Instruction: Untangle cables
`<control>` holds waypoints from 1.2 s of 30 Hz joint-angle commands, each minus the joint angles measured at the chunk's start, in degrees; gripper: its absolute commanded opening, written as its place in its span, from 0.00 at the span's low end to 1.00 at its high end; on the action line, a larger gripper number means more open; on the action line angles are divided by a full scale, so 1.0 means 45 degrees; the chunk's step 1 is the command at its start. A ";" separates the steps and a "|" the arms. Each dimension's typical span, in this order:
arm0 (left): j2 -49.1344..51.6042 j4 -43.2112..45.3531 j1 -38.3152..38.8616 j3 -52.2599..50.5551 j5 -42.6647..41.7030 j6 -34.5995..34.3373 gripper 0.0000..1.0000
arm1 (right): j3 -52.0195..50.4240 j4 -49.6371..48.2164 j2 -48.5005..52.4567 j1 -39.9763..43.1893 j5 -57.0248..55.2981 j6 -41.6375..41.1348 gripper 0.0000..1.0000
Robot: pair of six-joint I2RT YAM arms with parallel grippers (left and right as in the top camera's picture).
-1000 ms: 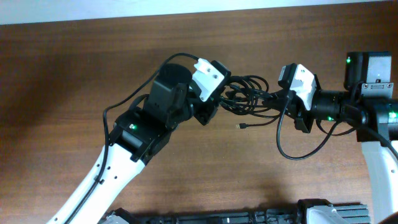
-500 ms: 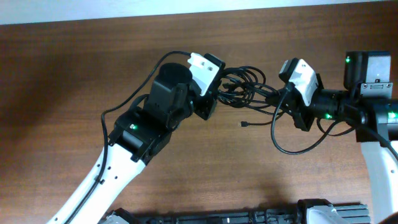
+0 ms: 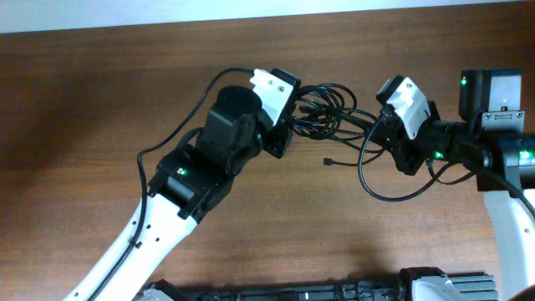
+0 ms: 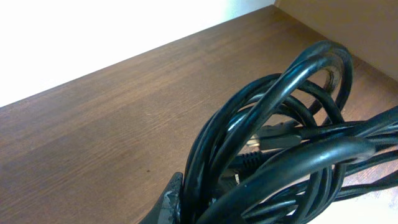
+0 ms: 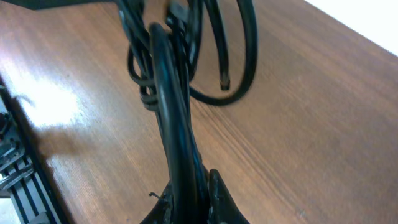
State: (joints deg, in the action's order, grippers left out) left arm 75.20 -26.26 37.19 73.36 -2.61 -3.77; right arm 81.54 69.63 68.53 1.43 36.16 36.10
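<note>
A loose plug end (image 3: 328, 160) sits nearest, over the brown tabletop (image 3: 100, 109). Just beyond it, the tangled cables (image 3: 328, 110) span the gap between both tools. The left tool (image 3: 291, 127) is clamped on their left side and the right tool (image 3: 380, 125) on strands at their right. The loops bulge toward the far edge.

A tangled bundle of thin, glossy black cables (image 3: 324, 113) (image 4: 273, 155) (image 5: 171, 106) loops in several overlapping coils. It stretches over the middle of the brown tabletop (image 3: 84, 100) between the left pincer (image 3: 289, 125) and right pincer (image 3: 377, 127), both clamped onto it. One small plug end (image 3: 330, 160) pokes free just beside the knot.
</note>
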 commanded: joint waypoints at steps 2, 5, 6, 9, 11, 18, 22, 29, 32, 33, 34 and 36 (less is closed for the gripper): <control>-0.0097 -0.0024 -0.0631 0.0078 0.3113 0.0029 0.00 | 0.0165 0.0243 -0.0073 0.0291 -0.2385 -0.0573 0.36; -0.0097 -0.0024 -0.0627 0.0078 0.3109 0.0024 0.00 | 0.0165 0.0238 -0.0073 0.0291 -0.2385 -0.0573 0.58; -0.0097 -0.0024 -0.0631 0.0078 0.3109 0.0024 0.00 | 0.0165 0.0238 -0.0073 0.0291 -0.2380 -0.0573 0.63; -0.0097 -0.0024 -0.0631 0.0078 0.3109 0.0024 0.00 | 0.0165 0.0238 -0.0073 0.0291 -0.2152 -0.0568 0.67; -0.0097 -0.0019 -0.0631 0.0078 0.2909 0.0029 0.00 | 0.0165 0.0228 -0.0073 0.0287 -0.1404 -0.0539 0.67; -0.0097 0.0695 -0.0627 0.0078 -0.0631 0.0180 0.00 | 0.0165 0.0000 -0.0073 0.0267 0.0631 0.0413 0.67; -0.0097 0.0748 -0.0627 0.0078 -0.1292 0.0175 0.00 | 0.0165 0.0000 -0.0073 0.0267 0.2118 0.2254 0.67; -0.0097 0.0763 -0.0617 0.0078 -0.2195 0.0622 0.00 | 0.0165 -0.0015 -0.0073 0.0267 0.2458 0.4425 0.68; -0.0097 0.0835 -0.0617 0.0078 -0.3463 0.1404 0.00 | 0.0165 -0.0107 -0.0073 0.0267 0.2652 0.5314 0.69; -0.0097 0.0840 -0.0617 0.0078 -0.3735 0.1540 0.00 | 0.0165 -0.0262 -0.0073 0.0267 0.2647 0.5309 0.69; -0.0097 0.0831 -0.0617 0.0078 -0.3808 0.1535 0.00 | 0.0165 -0.0374 -0.0073 0.0267 0.2642 0.5314 0.69; -0.0097 0.0821 -0.0612 0.0078 -0.3818 0.1535 0.00 | 0.0165 -0.0593 -0.0073 0.0267 0.2642 0.5309 0.68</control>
State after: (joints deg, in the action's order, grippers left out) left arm 75.33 -23.33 34.26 73.34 -15.11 0.78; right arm 81.56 68.01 68.53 2.59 46.37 57.36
